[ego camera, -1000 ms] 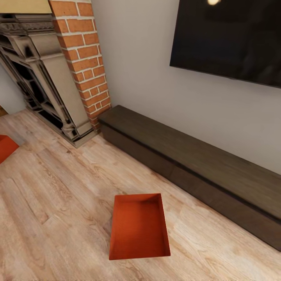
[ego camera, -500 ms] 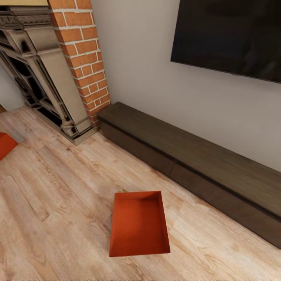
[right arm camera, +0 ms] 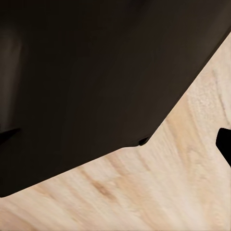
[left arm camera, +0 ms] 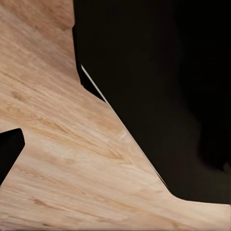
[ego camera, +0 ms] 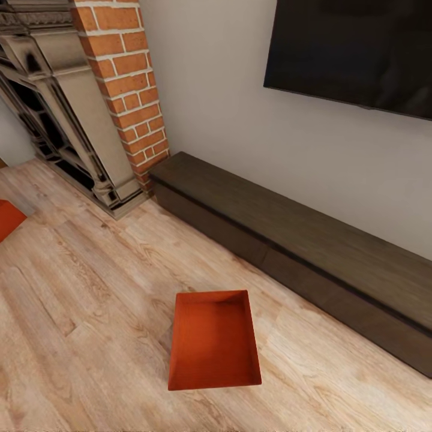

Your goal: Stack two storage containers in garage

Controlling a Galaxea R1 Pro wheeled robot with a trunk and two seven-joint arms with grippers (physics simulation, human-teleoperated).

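**Two bins on the living-room planks**

One storage container (ego camera: 214,342) sits open-topped on the wood floor (ego camera: 90,312), near the long dark cabinet (ego camera: 288,240). A second container (ego camera: 8,217) peeks in beside the fireplace (ego camera: 66,120). Wrist views show dark, unclear shapes; either gripper's opening cannot be judged.
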